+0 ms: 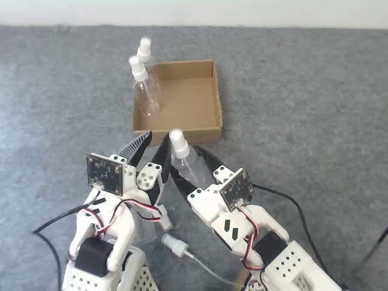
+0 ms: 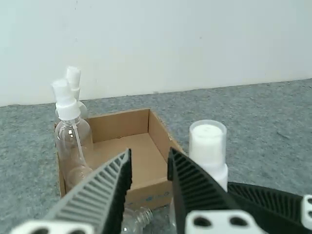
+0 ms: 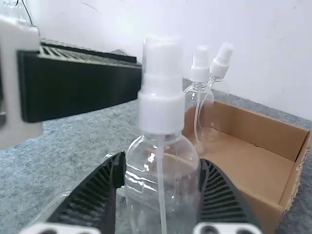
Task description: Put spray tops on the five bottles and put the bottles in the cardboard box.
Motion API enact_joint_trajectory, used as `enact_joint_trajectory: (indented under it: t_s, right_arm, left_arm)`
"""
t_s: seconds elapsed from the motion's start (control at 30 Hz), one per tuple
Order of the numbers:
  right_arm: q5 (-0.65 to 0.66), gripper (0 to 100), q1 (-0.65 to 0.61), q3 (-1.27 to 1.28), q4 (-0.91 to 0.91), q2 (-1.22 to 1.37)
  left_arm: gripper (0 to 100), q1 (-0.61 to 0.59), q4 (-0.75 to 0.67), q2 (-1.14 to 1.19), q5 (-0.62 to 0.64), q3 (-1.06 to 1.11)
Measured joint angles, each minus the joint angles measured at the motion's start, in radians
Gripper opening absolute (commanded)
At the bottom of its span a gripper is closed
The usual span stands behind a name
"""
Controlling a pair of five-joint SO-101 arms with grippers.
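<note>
Right hand [image 3: 161,170]: clamped on a capped bottle [image 1: 180,151], upright, just outside the near wall of the box [image 1: 217,97].
Left hand [image 2: 148,158]: spread apart, empty, just beside the spray top [image 2: 208,141].
Far left corner of box: two capped bottles [image 1: 145,91].
Risk: bottle base catching the near wall and tipping; smooth round body slipping in the grip; close left hand knocking the top.

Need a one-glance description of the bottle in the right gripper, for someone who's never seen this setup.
Find the cardboard box in the middle of the grey table. Just outside its near wall, between the two arms, the clear bottle is held upright in the right gripper. Unlike the two capped bottles at the box's far left corner, it alone is gripped.
</note>
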Motion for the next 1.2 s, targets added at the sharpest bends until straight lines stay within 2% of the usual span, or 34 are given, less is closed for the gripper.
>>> enact_joint_trajectory:
  t_s: [0.63, 0.77, 1.2]
  right_arm:
    - [0.000, 8.4, 0.000, -0.002, 0.000, 0.000]
    - [0.000, 8.4, 0.000, -0.002, 0.000, 0.000]
    - [0.000, 8.4, 0.000, -0.002, 0.000, 0.000]
  left_arm:
    - [11, 0.025, 0.000, 0.000, 0.000, -0.002]
    - [11, 0.054, 0.000, 0.000, -0.044, -0.003]
    - [11, 0.057, 0.000, 0.000, -0.049, -0.003]
